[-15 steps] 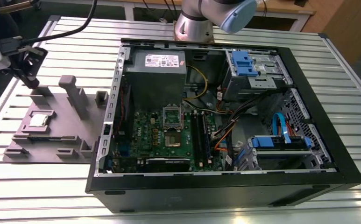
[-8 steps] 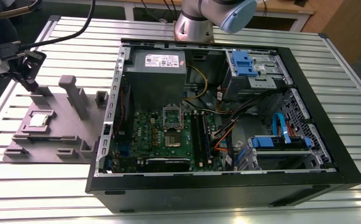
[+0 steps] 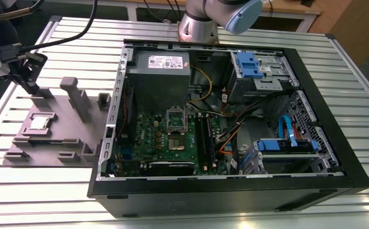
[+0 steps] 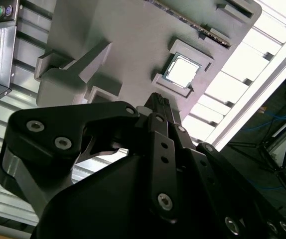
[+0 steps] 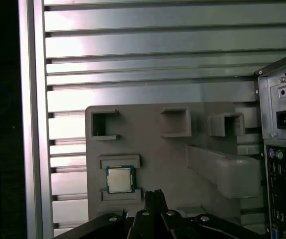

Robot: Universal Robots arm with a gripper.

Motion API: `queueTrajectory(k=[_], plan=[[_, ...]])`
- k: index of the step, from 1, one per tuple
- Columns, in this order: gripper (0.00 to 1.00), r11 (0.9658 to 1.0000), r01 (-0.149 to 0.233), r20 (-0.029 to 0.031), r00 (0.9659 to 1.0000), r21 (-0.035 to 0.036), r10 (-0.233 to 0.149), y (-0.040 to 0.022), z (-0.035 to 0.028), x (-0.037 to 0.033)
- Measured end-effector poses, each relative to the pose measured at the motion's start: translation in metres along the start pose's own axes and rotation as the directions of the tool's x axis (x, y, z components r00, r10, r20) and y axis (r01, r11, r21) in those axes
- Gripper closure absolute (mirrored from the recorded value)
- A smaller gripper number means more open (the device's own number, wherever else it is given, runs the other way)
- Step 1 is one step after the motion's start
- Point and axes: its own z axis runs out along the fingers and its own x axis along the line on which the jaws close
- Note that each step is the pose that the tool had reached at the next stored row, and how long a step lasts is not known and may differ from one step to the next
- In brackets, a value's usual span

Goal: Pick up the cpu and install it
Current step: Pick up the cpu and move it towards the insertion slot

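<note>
The cpu [image 3: 39, 123] sits flat, silvery top up, in a shallow pocket of the grey holder tray [image 3: 63, 130], out on the slatted metal table [image 3: 44, 191] at the exterior view's left of the open computer case [image 3: 235, 188]. The gripper [image 3: 31, 87] hangs over that tray, above its far edge, close to the chip but clear of it. In the second wrist view, the black fingers [image 4: 159, 102] are pressed together to a narrow tip with nothing between them, and the cpu [image 4: 182, 69] gleams just beyond them in its frame on the tray [image 4: 133, 40]. In the first wrist view, the closed gripper [image 5: 154, 195] pokes up beside the cpu [image 5: 119, 179], apart from it, with upright grey blocks on the tray [image 5: 153, 159] around it. Inside the case, the green motherboard [image 3: 147, 138] lies flat, and its metal-framed socket [image 3: 176, 142] has a dark centre.
</note>
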Motion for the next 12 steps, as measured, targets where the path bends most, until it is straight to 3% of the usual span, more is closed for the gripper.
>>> queueTrajectory(k=[12], plan=[[0.9, 1.0, 0.0, -0.0001, 1.0, 0.0001, 0.0, -0.0007, 0.0005, 0.0094]])
